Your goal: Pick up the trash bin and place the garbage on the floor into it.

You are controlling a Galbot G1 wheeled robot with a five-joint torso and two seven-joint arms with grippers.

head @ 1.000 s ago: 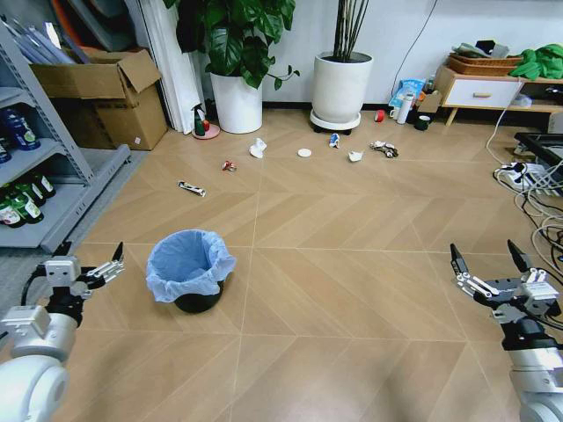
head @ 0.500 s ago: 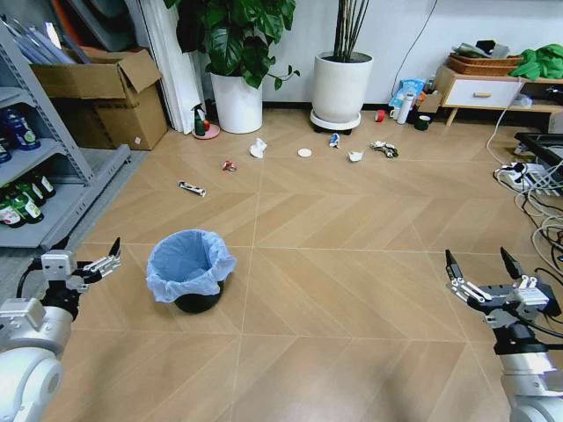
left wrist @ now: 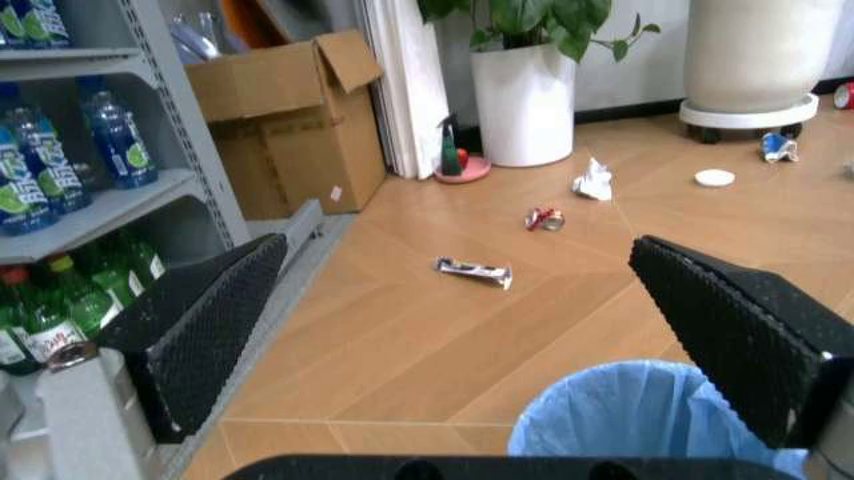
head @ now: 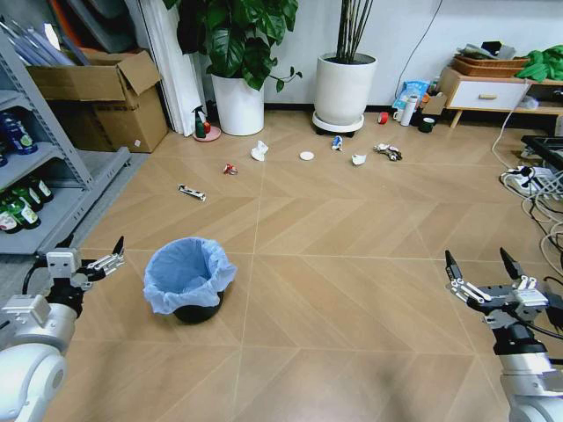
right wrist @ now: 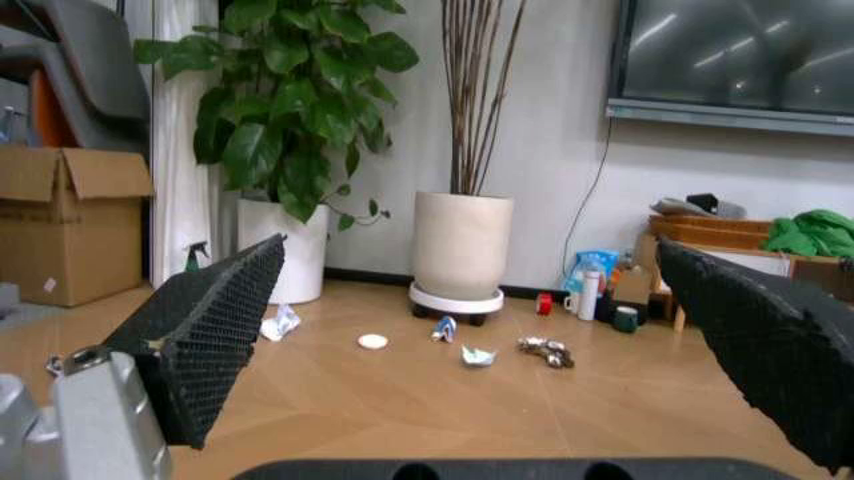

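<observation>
An office or showroom made up like a living space. The floor (head: 352,264) is wood-look chevron, stretching ahead of both pincers. Beside the left pincer (head: 92,264) stands a grey metal shelf (head: 53,176) stocked with drink bottles (left wrist: 114,140), shop fashion, and beyond it an open cardboard box (head: 101,97). Far ahead, against a white wall, stand two potted plants (head: 237,53) in big white pots. Well ahead of the right pincer (head: 479,268) are a low white cabinet (head: 479,92) with a basket on top, a wall screen (right wrist: 741,55) above it, and cables (head: 537,185) on the floor
</observation>
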